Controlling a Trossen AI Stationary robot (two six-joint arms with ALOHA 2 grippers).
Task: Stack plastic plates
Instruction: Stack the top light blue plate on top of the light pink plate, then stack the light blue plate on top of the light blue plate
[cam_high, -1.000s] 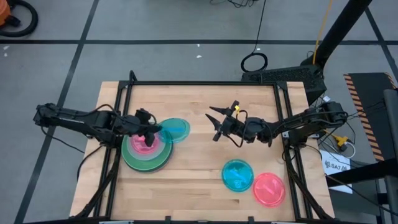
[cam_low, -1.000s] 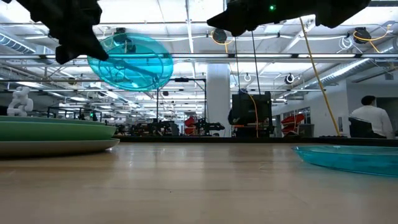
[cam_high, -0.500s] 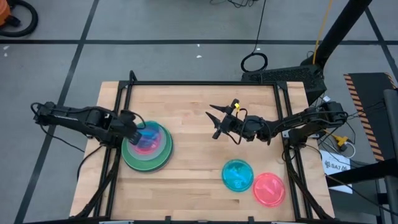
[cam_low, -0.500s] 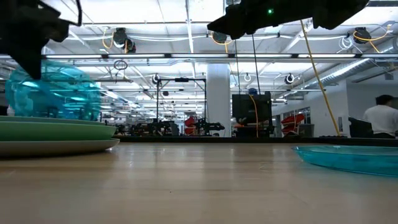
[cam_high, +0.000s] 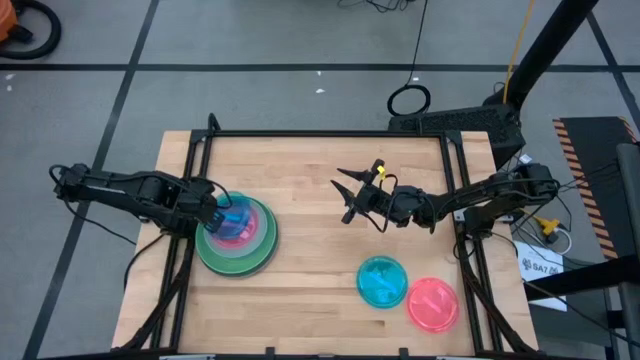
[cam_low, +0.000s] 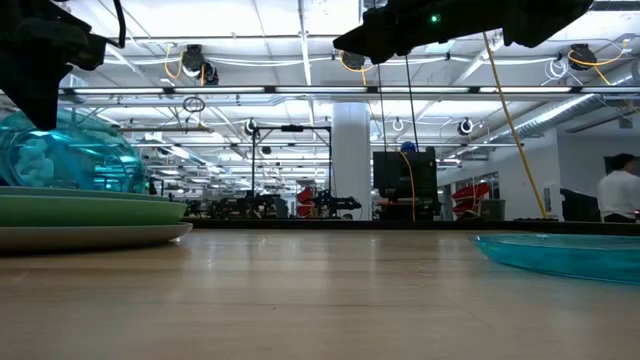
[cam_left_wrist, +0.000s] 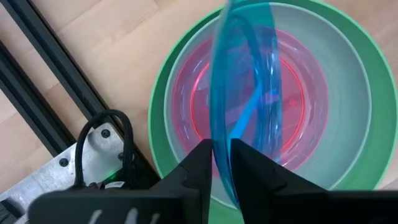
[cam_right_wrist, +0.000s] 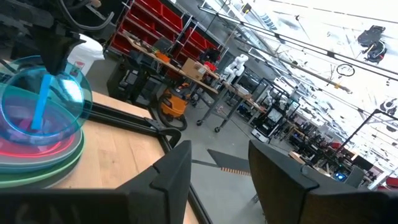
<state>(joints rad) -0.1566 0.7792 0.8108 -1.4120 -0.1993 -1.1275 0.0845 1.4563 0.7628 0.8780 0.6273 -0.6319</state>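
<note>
A stack of plates (cam_high: 240, 250) sits at the table's left: grey at the bottom, then green, pale green, and pink (cam_left_wrist: 298, 118) on top. My left gripper (cam_high: 214, 212) is over its left side, shut on a translucent cyan plate (cam_high: 238, 216). My right gripper (cam_high: 346, 196) hovers open above the table's middle, touching nothing. A second cyan plate (cam_high: 382, 281) and a pink plate (cam_high: 432, 304) lie flat near the right near corner. No blue plate shows. My left gripper pinches the cyan plate's rim (cam_left_wrist: 219, 144) between its two fingers (cam_left_wrist: 198, 163), coming from the table's left and slanting down. The plate stands steeply tilted over the stack (cam_low: 70, 150), its lower edge down at the pink plate (cam_right_wrist: 37, 148). Whether it touches there, I cannot tell.
Black frame rails (cam_high: 195, 170) run along the table's left and right sides. Bare wood (cam_high: 310, 260) lies between the stack and the two loose plates. In the low view a person (cam_low: 620, 190) stands far off in the room behind the table.
My left gripper has carried the cyan plate from up beside the stack's right rim toward the table's left and down. The plate now stands tilted low over the stack. My right gripper has kept still.
</note>
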